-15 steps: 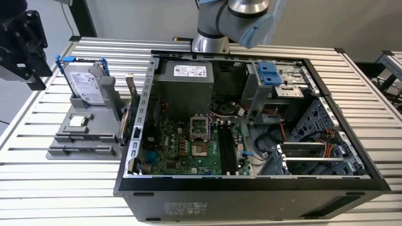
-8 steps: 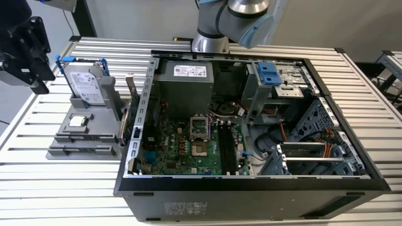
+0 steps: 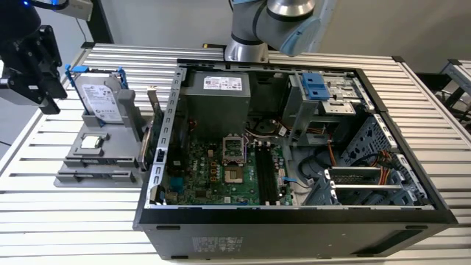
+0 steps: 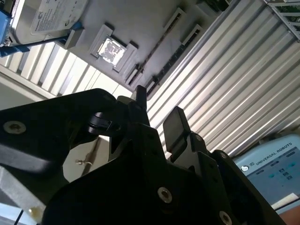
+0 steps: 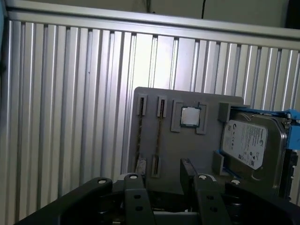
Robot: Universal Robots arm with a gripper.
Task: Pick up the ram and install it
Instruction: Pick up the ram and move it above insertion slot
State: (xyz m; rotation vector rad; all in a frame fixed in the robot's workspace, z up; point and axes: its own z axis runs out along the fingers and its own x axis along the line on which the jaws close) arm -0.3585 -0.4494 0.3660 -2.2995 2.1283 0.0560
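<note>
gripper [image 4: 157, 111]: black; its two fingers [image 4: 176, 123] stand apart with nothing between them. in the exterior view it hangs at the exterior view's left, raised over the table [image 3: 427, 88], near the tray and touching nothing.
ram [image 5: 159, 136]: seen edge-on as a thin dark strip standing in the tray slot next to the cpu chip. it shows in both wrist views, and its chips and labels cannot be made out. it is apart from the gripper.
tray [image 3: 74, 179]: grey holder lying on the slatted table, just beside the computer case on the exterior view's left.
hard drive [image 3: 101, 99]: silver with blue rails, leaning upright at the tray's far end.
cpu chip [image 3: 91, 142]: small silver square in a recess between the hard drive and the tray slots.
computer case [image 3: 294, 232]: dark tower on its side, open at the top.
motherboard [image 3: 213, 176]: green board on the case floor.
memory slots [image 3: 266, 174]: long black slots side by side on the motherboard.
arm [image 3: 287, 16]: grey and blue, behind the case at the table's far edge.
</note>
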